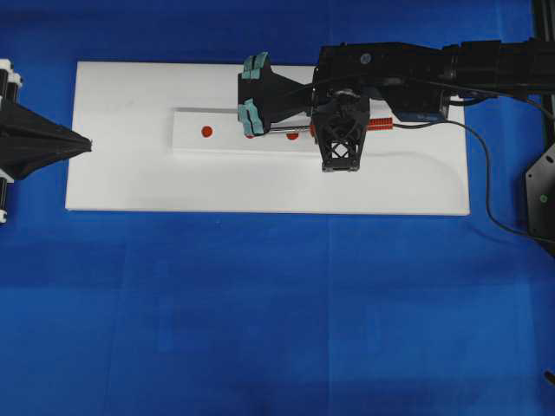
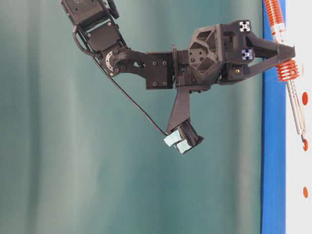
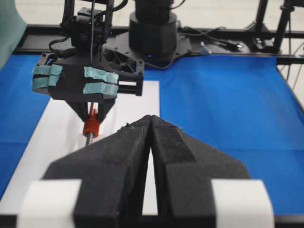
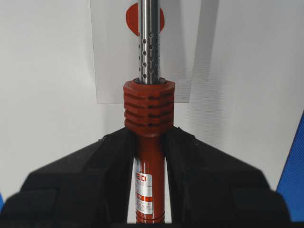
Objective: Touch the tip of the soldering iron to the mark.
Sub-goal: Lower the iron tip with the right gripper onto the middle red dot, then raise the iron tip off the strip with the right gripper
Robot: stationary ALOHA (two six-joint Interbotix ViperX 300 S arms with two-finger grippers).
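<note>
Over the white board (image 1: 130, 173) on your blue counter (image 1: 260, 329), your right gripper (image 4: 149, 142) has its jaws clamped on the red handle of the iron (image 4: 148, 109); its silver shaft lies along the paper strip (image 1: 195, 143), crossing a red mark (image 4: 130, 19); the tip is hidden; your left gripper (image 3: 149, 121) sits at the board's far end, jaws closed on nothing.

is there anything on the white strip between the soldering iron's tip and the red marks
Nothing visible. The right gripper holds the soldering iron by its red handle, shaft running out over the strip. Only flat red marks lie on it; the tip looks at or near one, contact unclear.
</note>
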